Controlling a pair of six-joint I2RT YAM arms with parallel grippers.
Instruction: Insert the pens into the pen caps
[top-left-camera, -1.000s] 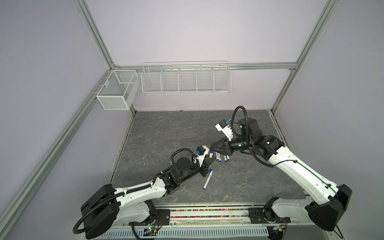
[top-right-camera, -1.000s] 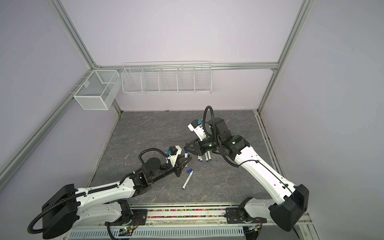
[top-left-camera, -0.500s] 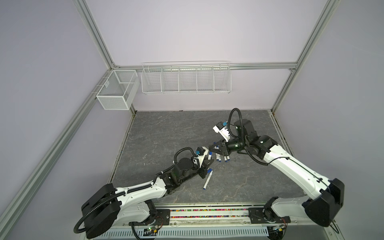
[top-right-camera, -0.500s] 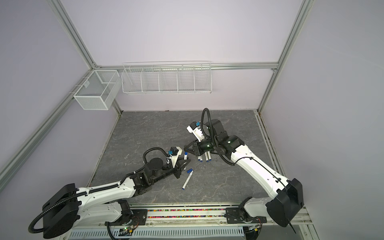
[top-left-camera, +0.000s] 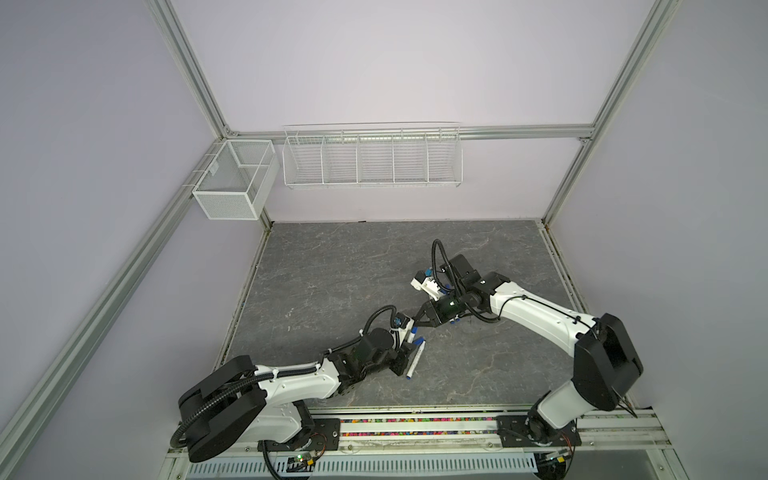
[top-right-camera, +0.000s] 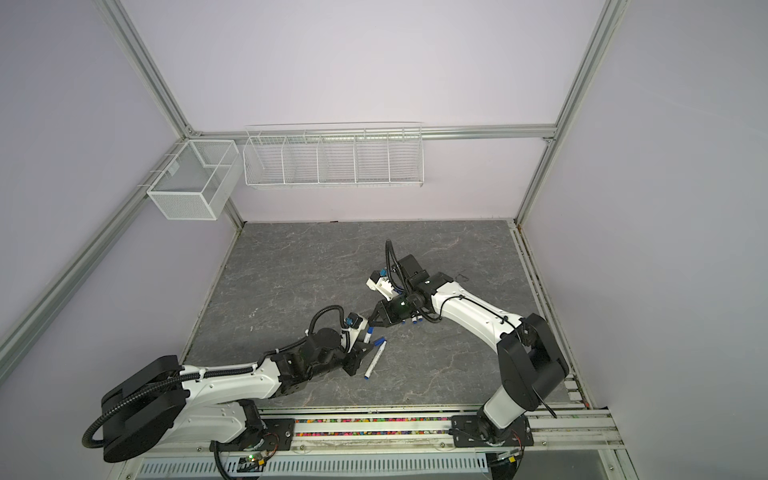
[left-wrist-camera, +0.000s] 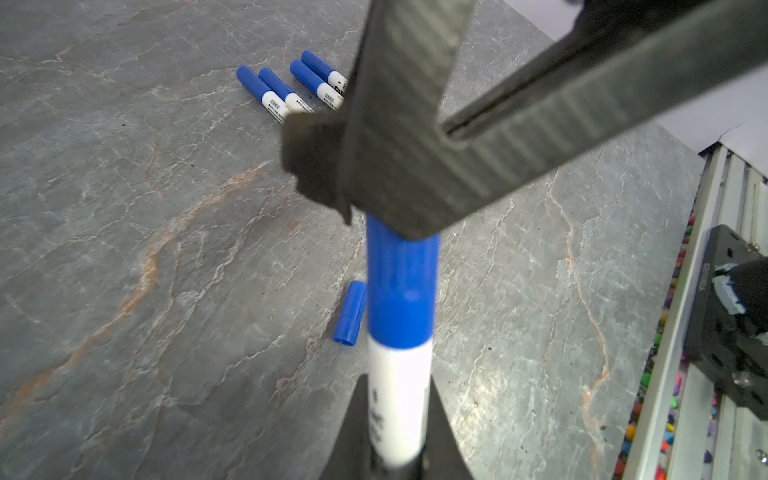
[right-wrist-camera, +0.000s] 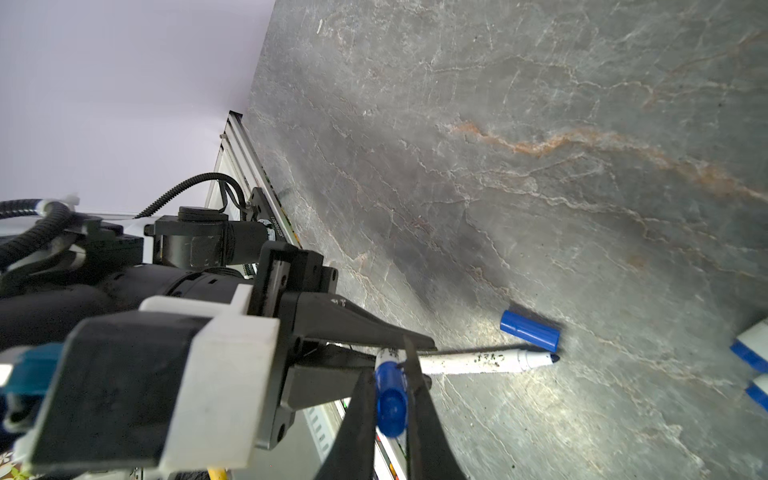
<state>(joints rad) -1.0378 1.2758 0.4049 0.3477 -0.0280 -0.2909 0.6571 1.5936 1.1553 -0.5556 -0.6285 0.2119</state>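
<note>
My left gripper (left-wrist-camera: 399, 399) is shut on the white barrel of a pen (left-wrist-camera: 398, 386) that carries a blue pen cap (left-wrist-camera: 401, 286). My right gripper (right-wrist-camera: 390, 374) is shut on that same cap (right-wrist-camera: 390, 401), end-on to the left gripper. In both top views the two grippers meet over the front middle of the table, the right gripper (top-left-camera: 417, 327) (top-right-camera: 371, 325) at the held pen (top-left-camera: 411, 334) (top-right-camera: 366, 336). An uncapped pen (right-wrist-camera: 478, 361) (top-left-camera: 414, 360) lies on the table below, with a loose cap (right-wrist-camera: 530, 330) (left-wrist-camera: 350, 312) at its tip.
Several capped pens (left-wrist-camera: 291, 89) (top-right-camera: 415, 321) lie side by side under my right arm. Two white wire baskets (top-left-camera: 372, 156) (top-left-camera: 232, 183) hang on the walls, one at the back and one on the left. A metal rail with coloured bits (top-left-camera: 415, 428) runs along the table's front edge.
My right gripper has come down and forward to the pen in my left gripper, and its jaws have closed on the blue cap. The left arm has shifted slightly.
</note>
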